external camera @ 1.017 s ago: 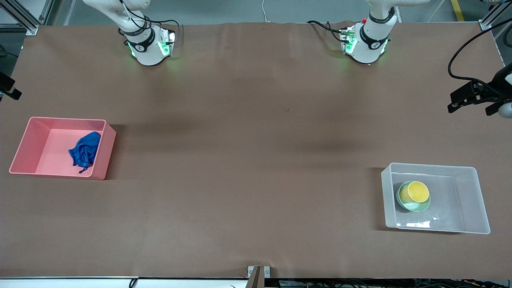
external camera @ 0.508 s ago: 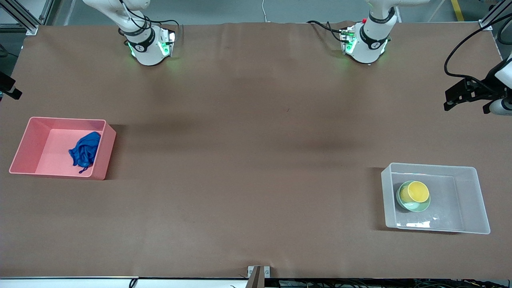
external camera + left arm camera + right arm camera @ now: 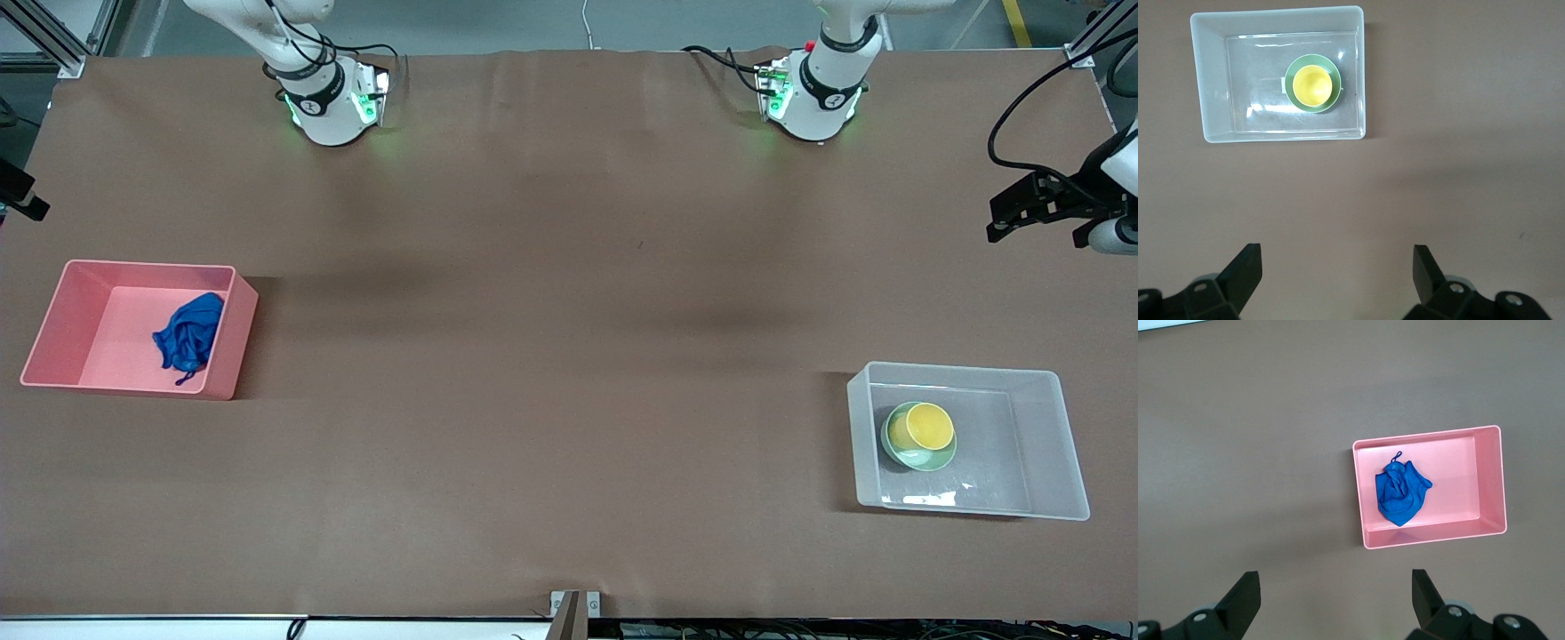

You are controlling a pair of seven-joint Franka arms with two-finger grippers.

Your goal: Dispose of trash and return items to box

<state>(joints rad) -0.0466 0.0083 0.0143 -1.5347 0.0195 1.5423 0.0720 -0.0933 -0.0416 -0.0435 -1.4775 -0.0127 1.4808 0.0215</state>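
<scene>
We judge the job finished: the blue cloth (image 3: 188,332) lies in the pink bin (image 3: 53,320), the yellow cup (image 3: 928,426) sits in the green bowl (image 3: 898,452) inside the clear box (image 3: 1058,444). Left gripper (image 3: 1338,273) and right gripper (image 3: 1336,597) hang spread and empty, high over bare table (image 3: 569,356); we should simply hold them clear.

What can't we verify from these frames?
- Right gripper: front view shows only a dark part at the frame edge; fingers spread in the right wrist view.
- Left gripper: arm behind it cut off in front view.
- Bowl: inside covered by the cup.
- Cloth: underside hidden in the pink bin.
</scene>
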